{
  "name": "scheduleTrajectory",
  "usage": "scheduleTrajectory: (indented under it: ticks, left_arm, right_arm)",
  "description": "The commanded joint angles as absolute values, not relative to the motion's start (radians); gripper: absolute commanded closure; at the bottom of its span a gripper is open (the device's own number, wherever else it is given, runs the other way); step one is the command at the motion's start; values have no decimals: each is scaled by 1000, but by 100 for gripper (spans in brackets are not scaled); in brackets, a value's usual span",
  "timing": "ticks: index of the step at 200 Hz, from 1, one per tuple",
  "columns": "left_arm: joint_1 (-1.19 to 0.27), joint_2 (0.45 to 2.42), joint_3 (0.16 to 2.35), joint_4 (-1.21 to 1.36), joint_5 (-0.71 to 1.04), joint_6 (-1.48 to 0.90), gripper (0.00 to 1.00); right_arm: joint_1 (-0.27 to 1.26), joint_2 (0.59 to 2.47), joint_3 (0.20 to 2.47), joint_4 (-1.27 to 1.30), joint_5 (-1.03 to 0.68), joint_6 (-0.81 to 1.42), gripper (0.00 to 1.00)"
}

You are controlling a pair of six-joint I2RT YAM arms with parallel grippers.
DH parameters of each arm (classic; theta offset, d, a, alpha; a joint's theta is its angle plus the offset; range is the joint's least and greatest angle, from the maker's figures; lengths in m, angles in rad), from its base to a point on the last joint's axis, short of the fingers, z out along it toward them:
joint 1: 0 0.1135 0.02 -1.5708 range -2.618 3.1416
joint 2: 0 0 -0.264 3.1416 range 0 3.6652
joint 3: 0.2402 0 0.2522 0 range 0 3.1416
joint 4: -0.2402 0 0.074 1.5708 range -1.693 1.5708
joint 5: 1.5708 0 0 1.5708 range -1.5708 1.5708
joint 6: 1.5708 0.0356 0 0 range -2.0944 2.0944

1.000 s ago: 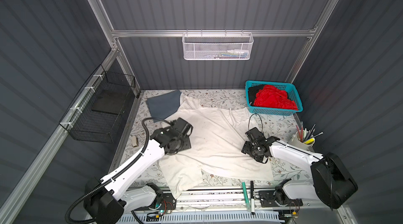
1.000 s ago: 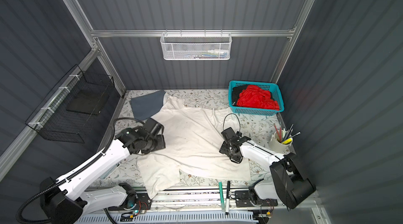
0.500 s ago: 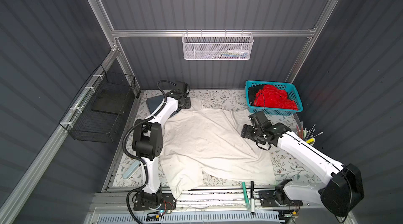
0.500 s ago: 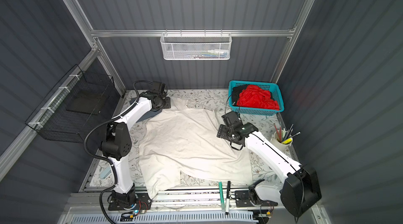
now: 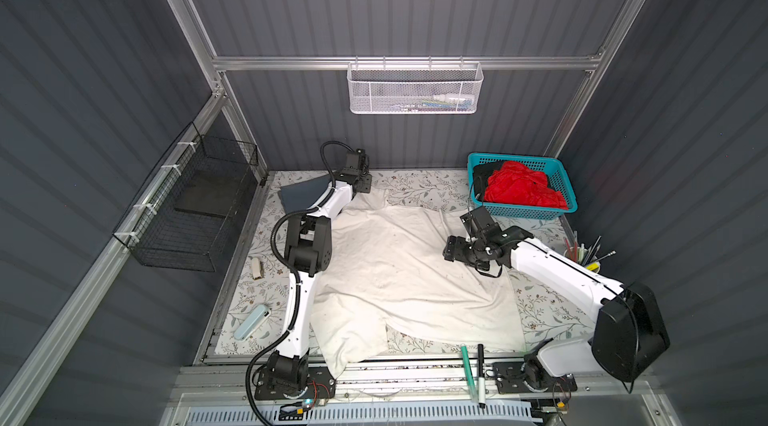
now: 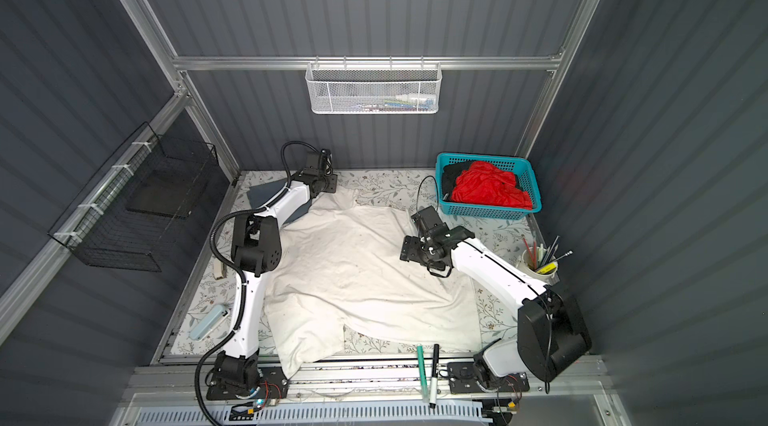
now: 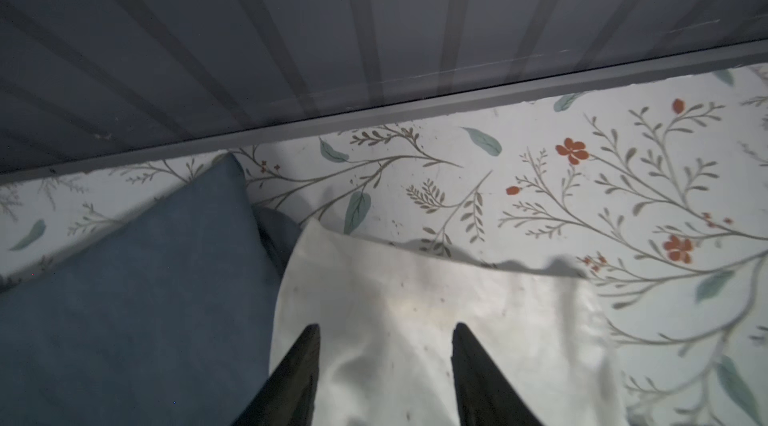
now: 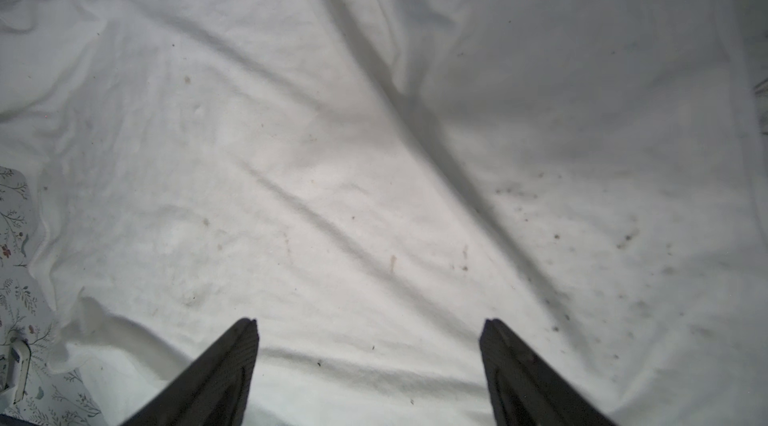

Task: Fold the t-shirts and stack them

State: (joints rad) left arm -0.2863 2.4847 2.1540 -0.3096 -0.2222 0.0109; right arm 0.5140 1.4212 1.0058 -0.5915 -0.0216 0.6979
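A large off-white t-shirt (image 5: 399, 270) (image 6: 357, 270) with small dark marks lies spread over the floral table. Folded at the back left is a slate-grey t-shirt (image 5: 301, 193) (image 7: 145, 299). A red t-shirt (image 5: 519, 189) and a black one (image 5: 482, 175) sit bunched in the teal basket (image 5: 523, 212). My left gripper (image 5: 360, 185) (image 7: 385, 327) is open just over the off-white shirt's far left corner (image 7: 415, 312), close to the back wall. My right gripper (image 5: 453, 247) (image 8: 368, 322) is open above the shirt's right part (image 8: 332, 154), holding nothing.
A cup of pens (image 5: 582, 253) stands at the right edge. Two markers (image 5: 465, 361) lie on the front rail. A pale blue case (image 5: 251, 322) and a small white object (image 5: 257, 268) lie at the left. A black wire basket (image 5: 195, 204) hangs on the left wall.
The left arm has stretched from the shirt's left middle to its far left corner by the back wall. The right gripper has moved back along the shirt's right side. Both have since kept moving.
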Motion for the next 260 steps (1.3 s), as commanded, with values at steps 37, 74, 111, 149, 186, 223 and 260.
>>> scheduleTrajectory:
  ticks: [37, 74, 111, 149, 186, 223, 260]
  left_arm:
    - [-278, 2742, 2519, -408, -383, 132, 42]
    - [-279, 2746, 2488, -407, -406, 126, 49]
    - [-276, 2747, 2486, -405, -401, 129, 60]
    - [-276, 2717, 2462, -347, -370, 115, 86]
    - [-276, 2662, 2439, -280, -359, 116, 100]
    - [-275, 2623, 2433, -271, -357, 118, 100]
    - [-272, 2569, 2369, -262, -354, 99, 100]
  right_arm:
    - [517, 1488, 997, -594, -70, 694, 14]
    - [518, 1520, 1005, -593, -79, 686, 14]
    - [517, 1526, 991, -588, -83, 686, 14]
    - [518, 1519, 986, -592, -80, 692, 14]
    - [517, 1509, 973, -578, -81, 696, 14]
    - [518, 1501, 953, -566, -90, 701, 13]
    - [518, 1502, 943, -548, -96, 699, 13]
